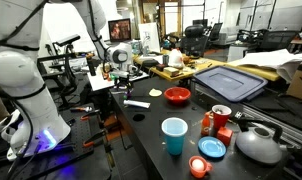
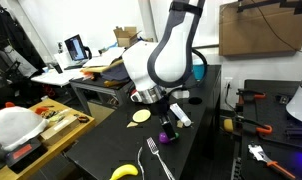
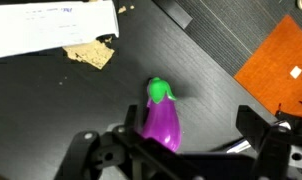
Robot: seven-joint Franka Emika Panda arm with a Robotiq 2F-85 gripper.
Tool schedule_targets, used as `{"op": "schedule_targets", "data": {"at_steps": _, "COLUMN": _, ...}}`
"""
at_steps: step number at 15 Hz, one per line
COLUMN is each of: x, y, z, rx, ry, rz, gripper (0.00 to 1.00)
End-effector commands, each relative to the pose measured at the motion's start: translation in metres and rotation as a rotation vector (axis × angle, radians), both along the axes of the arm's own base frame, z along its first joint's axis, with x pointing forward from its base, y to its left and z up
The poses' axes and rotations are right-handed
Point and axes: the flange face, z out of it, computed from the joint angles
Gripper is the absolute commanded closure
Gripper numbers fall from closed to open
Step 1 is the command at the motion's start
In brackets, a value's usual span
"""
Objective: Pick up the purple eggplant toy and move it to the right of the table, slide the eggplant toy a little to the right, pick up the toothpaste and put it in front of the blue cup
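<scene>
**A:** Which step is in hand?

**B:** The first, by my reading: the pick of the eggplant toy [image 3: 163,120]. It lies flat on the table [image 3: 71,105] with its green cap pointing away from the wrist camera. It is not lifted.

**A:** The claw?

**B:** The gripper [image 3: 191,140] is spread wide and holds nothing. In the wrist view the fingers stand on either side of the toy, which sits nearer one finger than the other. I can make out no contact.

**A:** How high is it above the top?

**B:** I cannot tell. An exterior view shows the arm bent over the toy, but the gap between the fingertips and the table is not clear enough to judge.

**A:** The other task things?

**B:** The toothpaste [image 2: 179,113] lies on the black top near the eggplant toy, close under the wrist. The blue cup [image 1: 174,135] stands upright well apart from the arm. A red bowl [image 1: 177,95] sits behind it and a flat blue dish [image 1: 212,148] beside it. Neither the toothpaste nor the cup looks handled yet.

**A:** What does the next move call for?

**B:** As I judge it:
- Centre the jaws over the purple body, come down, and close across its width below the cap.
- The body is rounded and glossy, so an off-centre pinch may squeeze it out sideways.
- Mind the toothpaste, since a descending finger could nudge it.
- Then lift clear and carry the toy rightward.
</scene>
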Motion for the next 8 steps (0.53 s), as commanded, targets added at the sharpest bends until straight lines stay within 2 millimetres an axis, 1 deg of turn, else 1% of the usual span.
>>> {"op": "schedule_targets", "data": {"at_steps": 1, "x": 0.014, "y": -0.003, "z": -0.007, "rx": 0.023, "ry": -0.007, "rz": 0.026, "gripper": 0.0}}
{"op": "schedule_targets", "data": {"at_steps": 5, "x": 0.023, "y": -0.007, "z": -0.014, "rx": 0.034, "ry": 0.0, "rz": 0.026, "gripper": 0.0}}
{"op": "schedule_targets", "data": {"at_steps": 8, "x": 0.026, "y": -0.008, "z": -0.023, "rx": 0.044, "ry": 0.013, "rz": 0.024, "gripper": 0.0}}
